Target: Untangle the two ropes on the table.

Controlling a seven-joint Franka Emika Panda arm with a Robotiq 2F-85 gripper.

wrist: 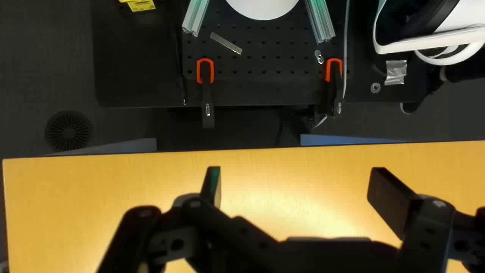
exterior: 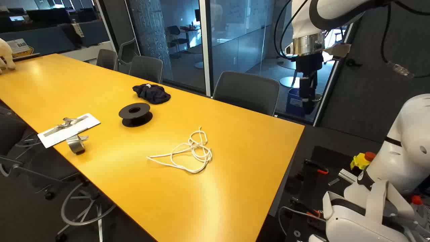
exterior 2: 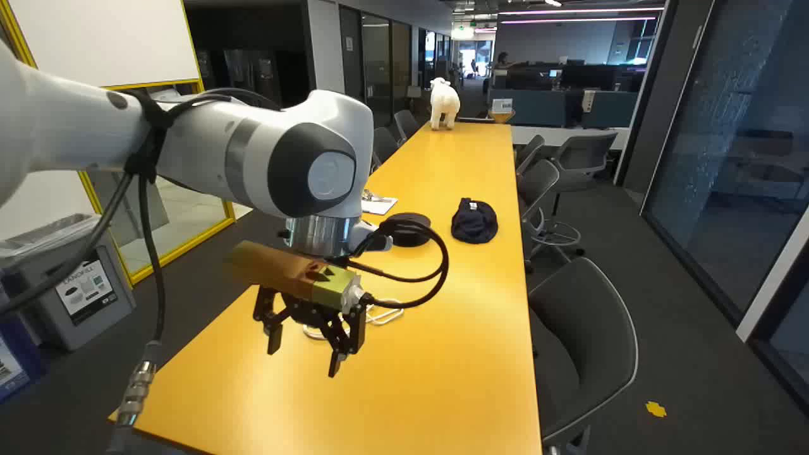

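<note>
pincer [wrist: 296, 185] spread | ropes [exterior: 194, 146] looped on table [exterior: 228, 191] | below pincer, well apart

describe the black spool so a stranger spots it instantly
Find the long yellow table. In both exterior views, the black spool lies on it between the dark crumpled cloth and the flat white board. Unlike those, it is two round discs, one above the other.

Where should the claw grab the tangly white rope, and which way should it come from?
I'd probably pick the pointy tip of the white rope, because it sticks out away from the tangled part. The open claw should come from straight above and close across the tip, because the rope lies flat on the table.
</note>
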